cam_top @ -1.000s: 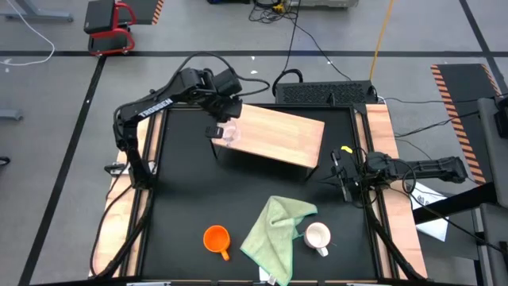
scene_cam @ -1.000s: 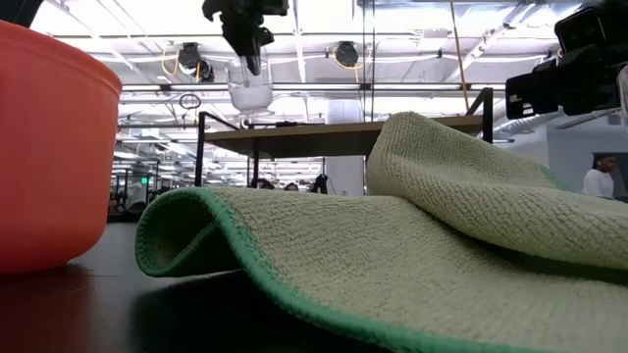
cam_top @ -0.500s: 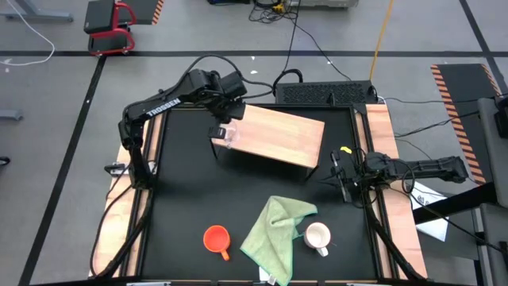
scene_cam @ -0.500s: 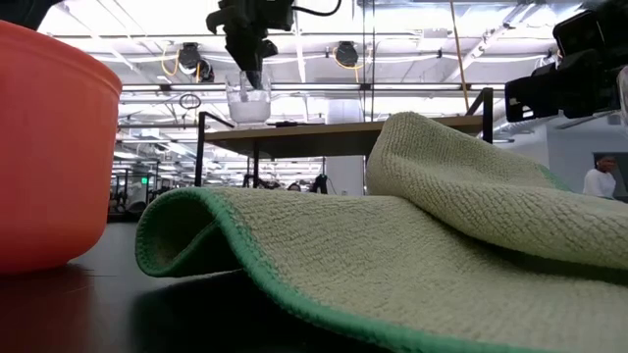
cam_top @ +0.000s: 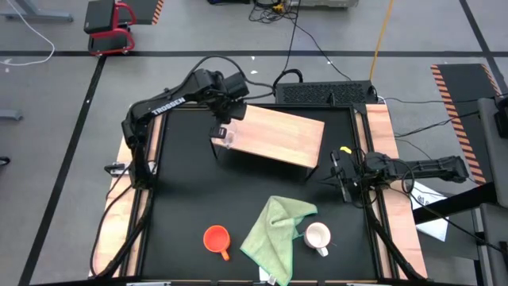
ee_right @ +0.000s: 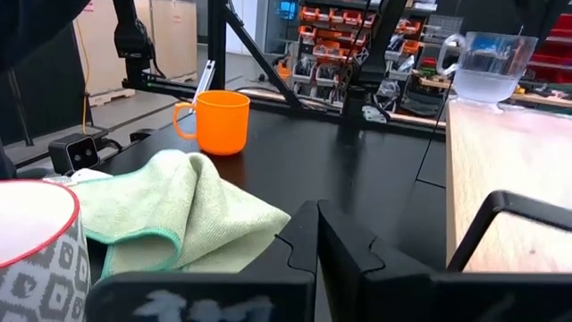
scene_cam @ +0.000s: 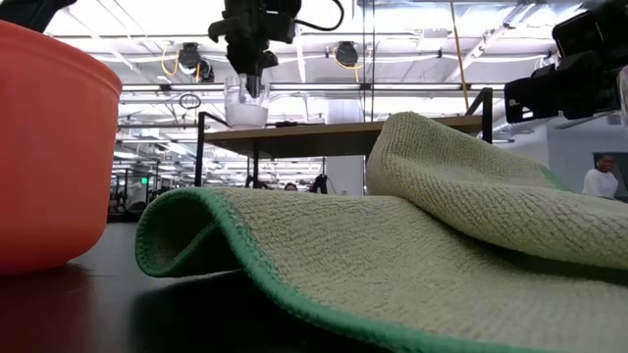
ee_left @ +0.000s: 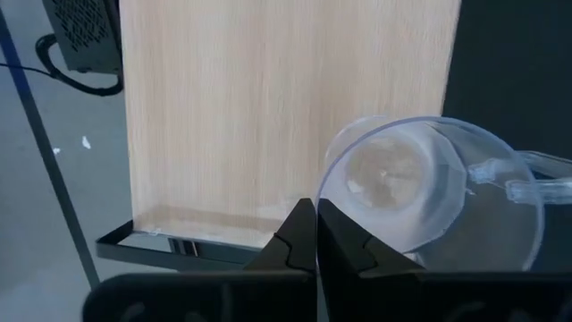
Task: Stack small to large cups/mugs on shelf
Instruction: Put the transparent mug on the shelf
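You have one glass cup [cam_top: 228, 136], one orange mug [cam_top: 216, 239], one white mug [cam_top: 317, 237], one green cloth [cam_top: 275, 229], one wooden shelf [cam_top: 278, 133] and two arms on one table [cam_top: 190, 191].

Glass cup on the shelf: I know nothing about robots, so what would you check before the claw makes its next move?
1. Glass cup resting on shelf: ok, at its left end.
2. Cup upright: ok.
3. Left claw shut on the cup's rim: ok, not yet released.
4. Orange mug free to grab: ok, apart from green cloth.
5. White mug clear of the cloth: cannot tell.
6. Right claw out of the way: ok, shut, at the table's right edge.
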